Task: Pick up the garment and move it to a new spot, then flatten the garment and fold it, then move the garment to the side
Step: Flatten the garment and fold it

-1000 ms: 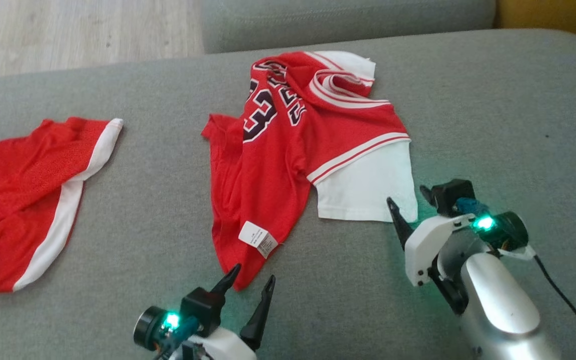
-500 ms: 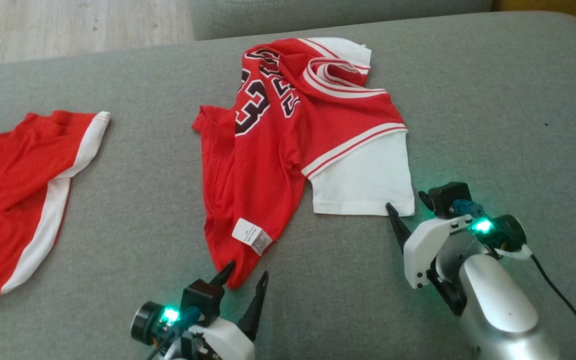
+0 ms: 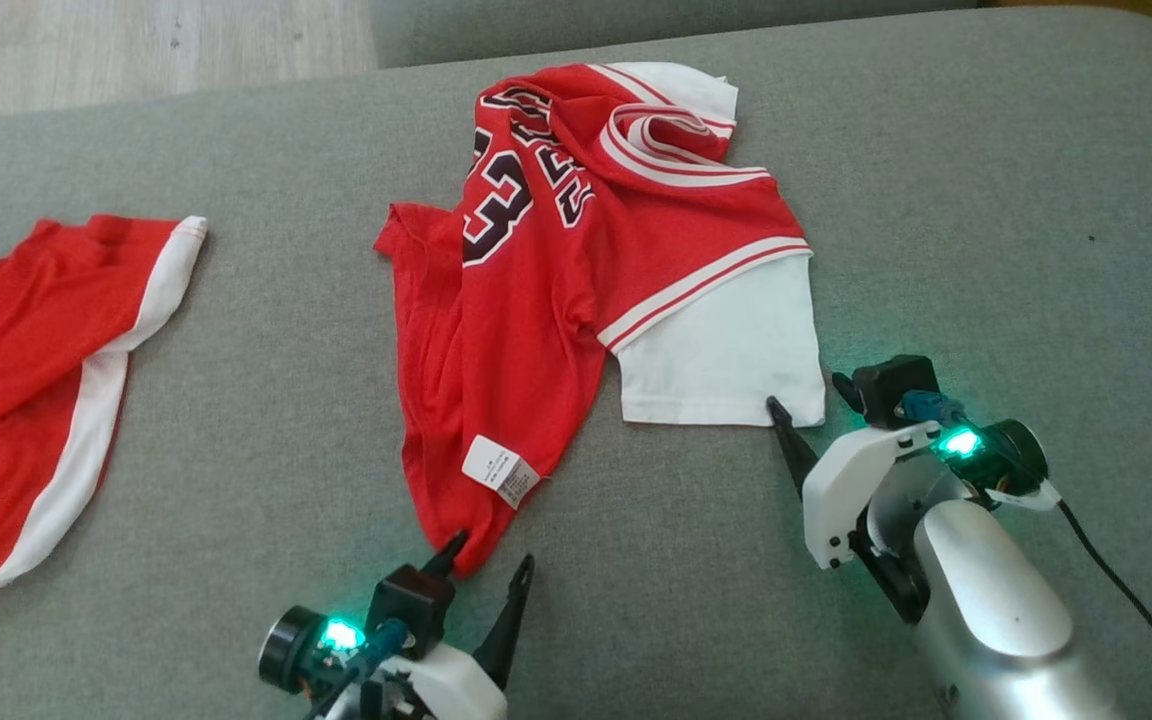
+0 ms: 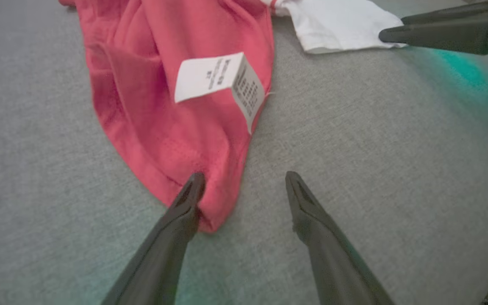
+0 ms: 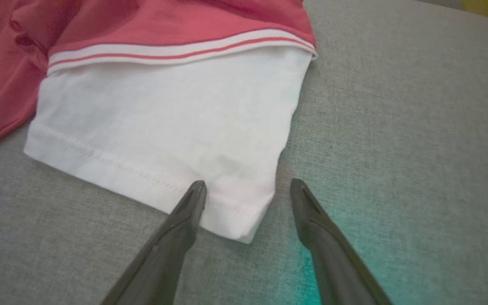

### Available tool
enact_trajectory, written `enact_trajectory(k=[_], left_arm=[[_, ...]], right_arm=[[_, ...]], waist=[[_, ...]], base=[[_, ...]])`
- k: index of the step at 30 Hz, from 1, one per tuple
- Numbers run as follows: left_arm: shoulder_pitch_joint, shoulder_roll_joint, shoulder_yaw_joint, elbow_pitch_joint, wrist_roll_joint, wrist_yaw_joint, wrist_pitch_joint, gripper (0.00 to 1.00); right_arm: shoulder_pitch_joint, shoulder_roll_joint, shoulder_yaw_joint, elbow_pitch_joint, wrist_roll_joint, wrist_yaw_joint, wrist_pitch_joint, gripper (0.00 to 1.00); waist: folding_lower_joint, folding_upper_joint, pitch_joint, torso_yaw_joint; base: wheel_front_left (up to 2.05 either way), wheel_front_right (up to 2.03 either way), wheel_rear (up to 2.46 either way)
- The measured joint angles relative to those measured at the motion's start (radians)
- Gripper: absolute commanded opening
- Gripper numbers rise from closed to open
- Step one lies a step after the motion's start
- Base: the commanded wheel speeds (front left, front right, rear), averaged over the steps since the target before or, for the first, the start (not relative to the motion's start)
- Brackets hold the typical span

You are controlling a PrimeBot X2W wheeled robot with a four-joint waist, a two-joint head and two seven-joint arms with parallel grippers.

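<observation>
Both are spread: left hand (image 3: 491, 552) set at the near red corner of the jersey (image 3: 526, 330), right hand (image 3: 806, 392) at its white corner, on the sofa (image 3: 986, 200). A single layer could be pinched, so bunching is risked.

Grey sofa cushion (image 3: 986, 200): crumpled red jersey (image 3: 536, 330) at ctr, red shorts (image 3: 26, 370) well apart at left edge.

red cloth (image 3: 16, 370) cut off, label (image 4: 208, 76) illegible

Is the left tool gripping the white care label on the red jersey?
No, the white care label lies beyond the open left tool.
</observation>
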Motion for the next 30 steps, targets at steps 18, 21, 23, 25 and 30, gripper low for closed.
enact_trajectory(k=[18, 21, 23, 25, 30], left_arm=[[-0.120, 0.003, 0.000, 0.121, -0.022, -0.002, -0.038, 0.00], [-0.121, 0.002, 0.004, 0.135, -0.046, -0.009, -0.060, 0.00], [-0.115, 0.003, 0.018, 0.133, -0.068, -0.009, -0.074, 0.00], [-0.095, 0.006, 0.051, 0.098, -0.101, -0.002, -0.091, 0.00], [-0.014, 0.057, 0.160, -0.158, -0.202, 0.000, -0.089, 0.00]], right_arm=[[-0.058, -0.006, 0.067, -0.006, 0.101, 0.000, 0.054, 0.00], [-0.052, -0.004, 0.059, -0.004, 0.163, 0.000, 0.035, 0.00], [-0.038, -0.005, 0.039, -0.022, 0.254, 0.000, 0.009, 0.00], [-0.020, -0.006, 0.011, -0.080, 0.407, 0.000, -0.017, 0.00], [-0.014, -0.005, -0.092, -0.340, 0.687, 0.000, -0.019, 0.00]], waist=[[0.0000, 0.0000, 0.047, 0.007], [0.0001, 0.0000, 0.034, 0.004], [0.0001, 0.0000, 0.023, 0.001], [0.0001, 0.0000, 0.009, -0.001], [0.0000, 0.0000, -0.037, -0.011]], base=[[0.00, 0.00, 0.00], [0.00, 0.00, 0.00], [0.00, 0.00, 0.00], [0.00, 0.00, 0.00], [0.00, 0.00, 0.00]])
